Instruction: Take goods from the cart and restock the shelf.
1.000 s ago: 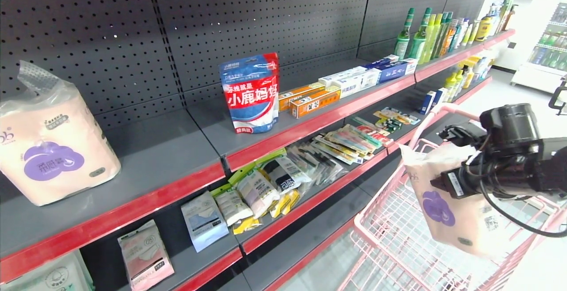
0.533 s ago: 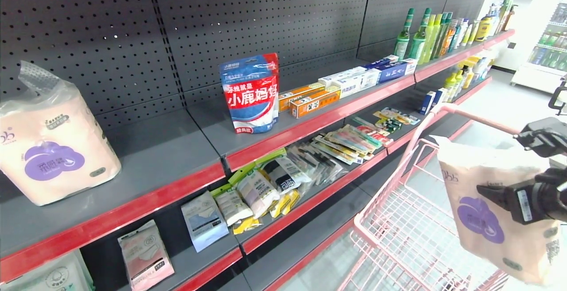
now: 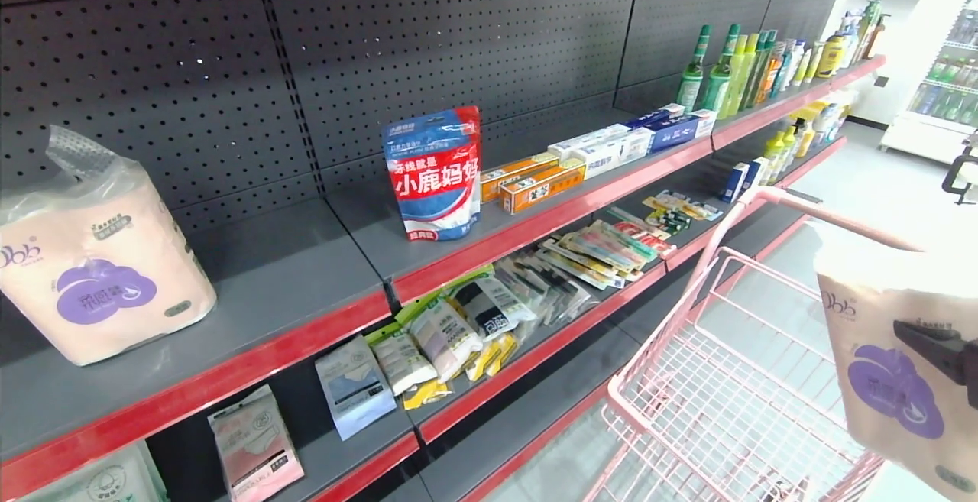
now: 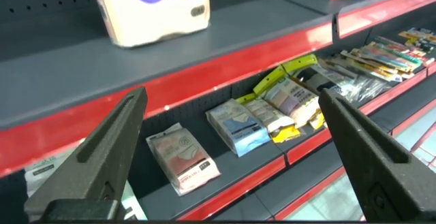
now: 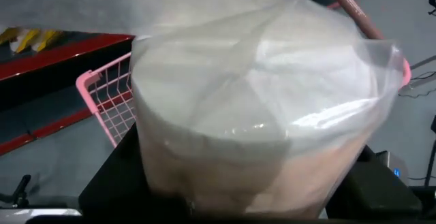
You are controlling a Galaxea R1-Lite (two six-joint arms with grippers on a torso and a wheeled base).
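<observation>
Head view: a pink wire shopping cart (image 3: 825, 216) stands to the right of a grey shelf unit with red edge strips (image 3: 290, 257). Over the cart's right side hangs a cream pack of tissue rolls in clear plastic wrap (image 3: 894, 380). It bears a purple cloud-shaped label, and the picture's edge cuts it off at the right and below.

Right wrist view: the right gripper (image 5: 245, 197) is clamped onto this pack (image 5: 259, 115), with a black jaw at each flank. The crumpled wrap hides the fingertips. In the head view one black finger (image 3: 936, 345) lies across the pack's front.

On the top tier, farthest from the cart, stands a second cream pack of rolls (image 3: 99, 273) with the same purple label. Nearer the cart stands a blue-and-red stand-up pouch (image 3: 435, 173) printed with large white characters. Orange and white cartons (image 3: 535, 177) lie beyond the pouch, and past them stand green bottles (image 3: 718, 74). Their print is too small to make out.

The tier beneath holds flat plastic sachets (image 3: 451, 334), partly hidden under the red edge strip.

Left wrist view: the left gripper (image 4: 231, 96) is spread wide with nothing between its jaws. It faces the sachets.
</observation>
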